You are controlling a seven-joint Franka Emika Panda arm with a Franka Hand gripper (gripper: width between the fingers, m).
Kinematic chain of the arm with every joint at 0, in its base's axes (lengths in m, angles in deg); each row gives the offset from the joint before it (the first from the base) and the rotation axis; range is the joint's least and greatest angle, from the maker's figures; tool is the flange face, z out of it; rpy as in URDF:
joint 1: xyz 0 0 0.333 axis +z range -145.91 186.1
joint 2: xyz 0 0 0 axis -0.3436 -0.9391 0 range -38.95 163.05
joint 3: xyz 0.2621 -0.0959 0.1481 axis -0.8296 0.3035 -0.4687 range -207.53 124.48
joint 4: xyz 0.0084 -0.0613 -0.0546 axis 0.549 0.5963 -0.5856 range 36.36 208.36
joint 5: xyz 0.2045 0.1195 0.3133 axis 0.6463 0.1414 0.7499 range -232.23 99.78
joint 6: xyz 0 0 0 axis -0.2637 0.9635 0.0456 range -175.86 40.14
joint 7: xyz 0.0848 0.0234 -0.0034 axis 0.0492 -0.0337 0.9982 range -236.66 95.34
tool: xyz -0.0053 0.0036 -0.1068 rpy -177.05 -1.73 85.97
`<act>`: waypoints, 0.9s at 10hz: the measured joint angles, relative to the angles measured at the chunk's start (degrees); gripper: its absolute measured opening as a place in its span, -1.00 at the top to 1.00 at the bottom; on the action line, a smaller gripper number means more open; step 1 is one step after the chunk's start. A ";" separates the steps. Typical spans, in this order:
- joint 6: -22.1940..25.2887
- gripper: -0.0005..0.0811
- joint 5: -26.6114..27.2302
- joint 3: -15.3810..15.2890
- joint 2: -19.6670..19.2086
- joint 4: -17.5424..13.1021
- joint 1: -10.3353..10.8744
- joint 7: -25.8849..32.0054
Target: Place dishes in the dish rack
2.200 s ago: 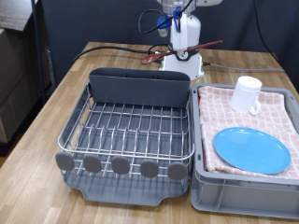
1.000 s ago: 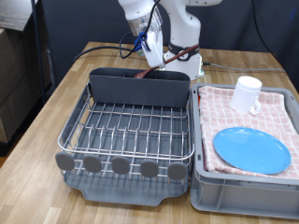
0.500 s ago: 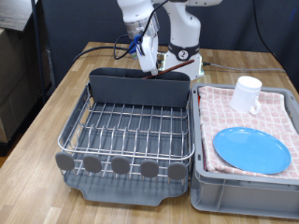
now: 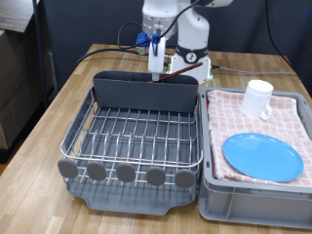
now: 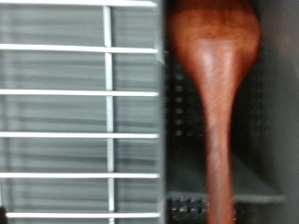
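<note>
The reddish-brown wooden spoon (image 5: 217,103) fills the wrist view, its bowl lying inside the dark grey caddy (image 4: 146,90) of the silver wire dish rack (image 4: 136,136), its handle sticking out over the rim. My gripper (image 4: 156,68) points straight down just above the caddy's back rim; its fingers do not show in the wrist view. The light-blue plate (image 4: 263,156) and the white mug (image 4: 257,97) rest on the pink checkered cloth in the grey bin (image 4: 255,200) at the exterior view's right. The rack's wires (image 5: 84,112) hold no dishes.
The robot's base (image 4: 192,60) and cables stand on the wooden table behind the rack. The rack's grey drip tray (image 4: 132,198) juts out towards the exterior view's bottom. The bin stands tight against the rack's side.
The gripper carried the spoon from above the table behind the rack to the caddy, tilted it in, then swung upright; the spoon now sits inside the caddy.
</note>
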 joint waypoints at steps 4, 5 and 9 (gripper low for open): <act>7.21 -0.97 0.04 -7.13 5.87 -2.80 1.59 -5.02; 8.94 -0.98 1.14 -7.97 7.06 -3.79 2.71 -4.92; 12.33 -0.98 5.48 -8.21 8.40 -8.66 11.38 9.36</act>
